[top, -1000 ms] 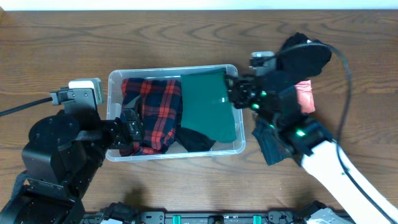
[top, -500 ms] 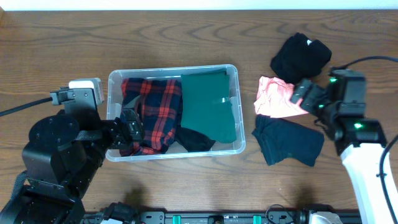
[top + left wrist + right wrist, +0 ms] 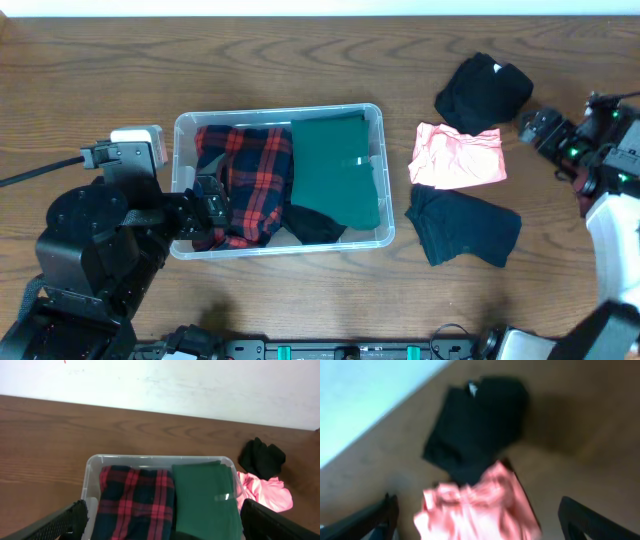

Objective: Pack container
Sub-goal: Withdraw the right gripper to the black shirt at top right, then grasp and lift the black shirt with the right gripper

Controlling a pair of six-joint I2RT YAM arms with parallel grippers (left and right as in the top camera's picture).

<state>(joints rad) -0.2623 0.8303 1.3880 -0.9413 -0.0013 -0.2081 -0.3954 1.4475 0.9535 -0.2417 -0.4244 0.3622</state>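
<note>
The clear container (image 3: 280,111) stands left of centre on the table. It holds a red and black plaid garment (image 3: 245,180), a folded green garment (image 3: 335,170) and a black piece (image 3: 316,228) under the green one. In the left wrist view the container (image 3: 155,458) shows the plaid (image 3: 135,500) and green (image 3: 205,495) garments. My left gripper (image 3: 207,205) is open and empty at the container's left wall, with its fingers spread wide (image 3: 162,525). My right gripper (image 3: 545,128) is open and empty at the far right. In the right wrist view it (image 3: 485,520) hovers over bare table, right of the pink garment (image 3: 480,510).
Right of the container lie a black garment (image 3: 483,90), a pink garment (image 3: 458,157) and a dark navy garment (image 3: 463,225). The black one (image 3: 475,425) shows blurred in the right wrist view. A white wall edge runs along the back of the wooden table.
My right arm has pulled away from the container's right edge to the far right, leaving the green garment in the container. The left arm has not moved.
</note>
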